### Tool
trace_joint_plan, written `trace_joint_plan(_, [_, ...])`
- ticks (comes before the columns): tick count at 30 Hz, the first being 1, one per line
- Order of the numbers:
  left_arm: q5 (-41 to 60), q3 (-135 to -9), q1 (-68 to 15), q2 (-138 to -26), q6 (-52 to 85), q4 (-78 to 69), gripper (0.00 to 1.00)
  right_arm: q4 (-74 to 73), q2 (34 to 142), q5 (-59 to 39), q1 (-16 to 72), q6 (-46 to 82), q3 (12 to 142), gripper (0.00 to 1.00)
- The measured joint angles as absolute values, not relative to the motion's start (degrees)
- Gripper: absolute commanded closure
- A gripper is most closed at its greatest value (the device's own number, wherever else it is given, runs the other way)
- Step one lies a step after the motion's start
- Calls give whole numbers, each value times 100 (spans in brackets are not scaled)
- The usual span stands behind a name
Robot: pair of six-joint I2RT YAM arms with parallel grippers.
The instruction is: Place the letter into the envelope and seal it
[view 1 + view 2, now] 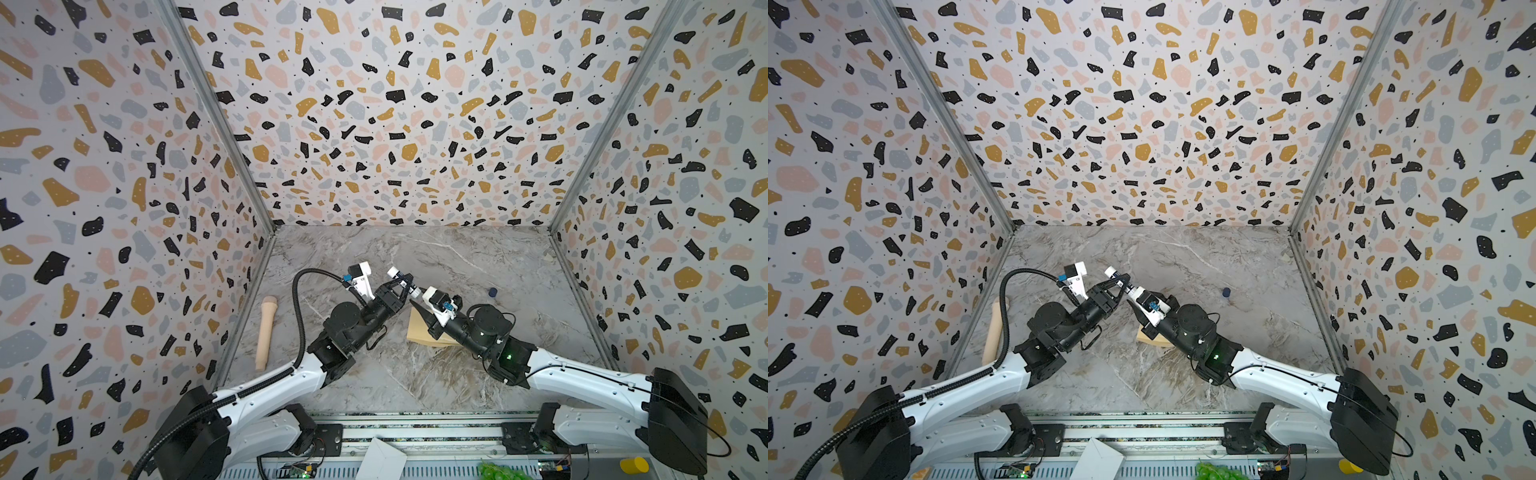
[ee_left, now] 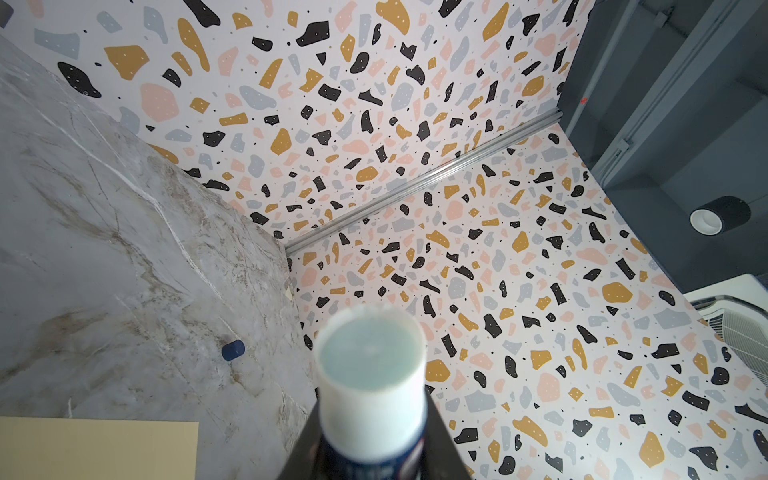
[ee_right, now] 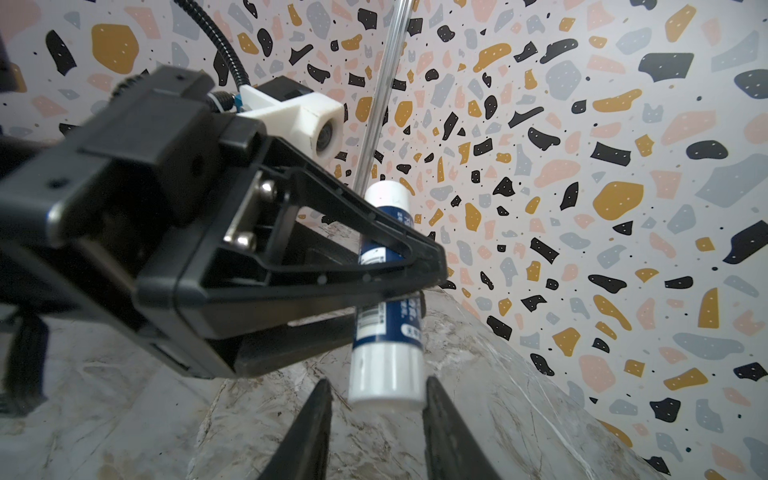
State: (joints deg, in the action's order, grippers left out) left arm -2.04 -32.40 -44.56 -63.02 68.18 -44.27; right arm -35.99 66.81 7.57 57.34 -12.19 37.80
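My left gripper is raised above the table middle, shut on a blue-and-white glue stick. In the left wrist view the glue stick shows an uncapped, pale blue-green tip between the black fingers. My right gripper stands open around the stick's other white end; one finger lies close to it and a gap shows at the other. The tan envelope lies flat on the marble table, partly under the right arm. The letter is out of view.
A small dark blue cap lies on the table at the back right. A beige rod-shaped object lies along the left wall. White folded paper, something green and a yellow item sit on the front rail.
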Motion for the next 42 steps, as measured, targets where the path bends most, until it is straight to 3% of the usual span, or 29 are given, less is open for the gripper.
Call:
trace_joint_plan(7, [-204,-3240,-4456,-6302,6818,-4427,100,-3629,6681,779,5741,-1155,3894,68])
trace_joint_plan(11, [-207,-3240,-4456,-6302,6818,-4462,100,-3632,6696,799,5741,-1111,3948,83])
trace_joint_plan(15, [-257,-3240,-4447,-6302,6816,-4510,100,-3599,6740,827,5745,-1033,4021,88])
trace_joint_plan(19, [-268,-3218,-4442,-6305,6812,-4582,100,-3592,6757,856,5745,-917,4045,99])
trace_joint_plan(22, [-250,-3118,-4442,-6320,6733,-4827,100,-3540,6744,720,5717,-657,4066,100])
trace_joint_plan(32, [217,-2842,-4445,-6390,5789,-6147,100,-3732,6635,-2296,4510,1979,4143,100])
trace_joint_plan(38, [458,-2838,-4447,-6390,5527,-6388,100,-3857,6617,-3050,4335,2749,4165,81])
trace_joint_plan(42, [480,-2840,-4469,-6388,5581,-6335,100,-3352,6302,-2541,4440,2329,4160,49])
